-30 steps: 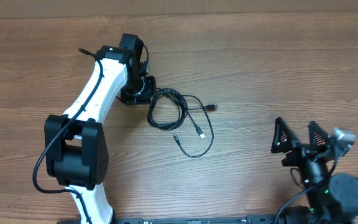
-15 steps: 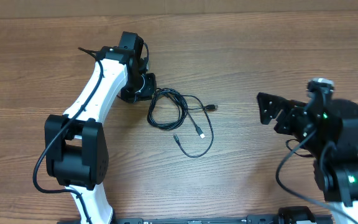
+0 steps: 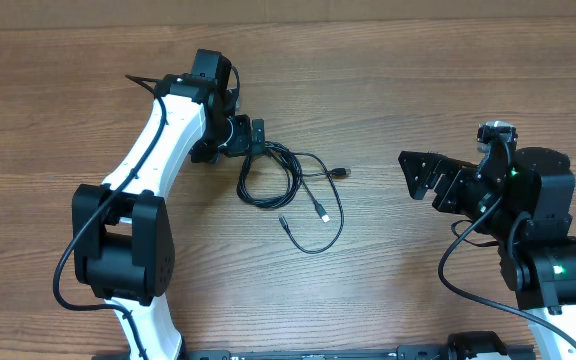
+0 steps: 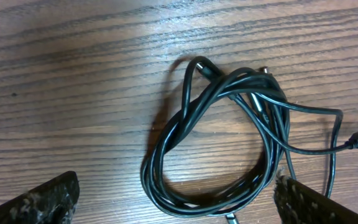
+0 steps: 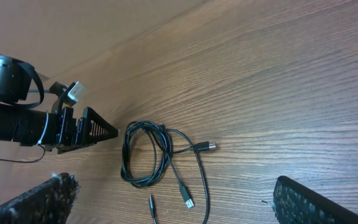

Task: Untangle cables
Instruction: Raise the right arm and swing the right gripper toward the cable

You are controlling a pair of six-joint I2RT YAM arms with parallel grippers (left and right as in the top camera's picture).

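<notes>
Brown wood-grain table (image 3: 448, 90), tangled black cables (image 4: 267, 146) coiled near its middle

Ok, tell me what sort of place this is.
Probably a robotics lab or test bench rather than a home: a wood-grain table carries a left arm and a right arm, with a tangle of thin black cables laid out between them.
</notes>
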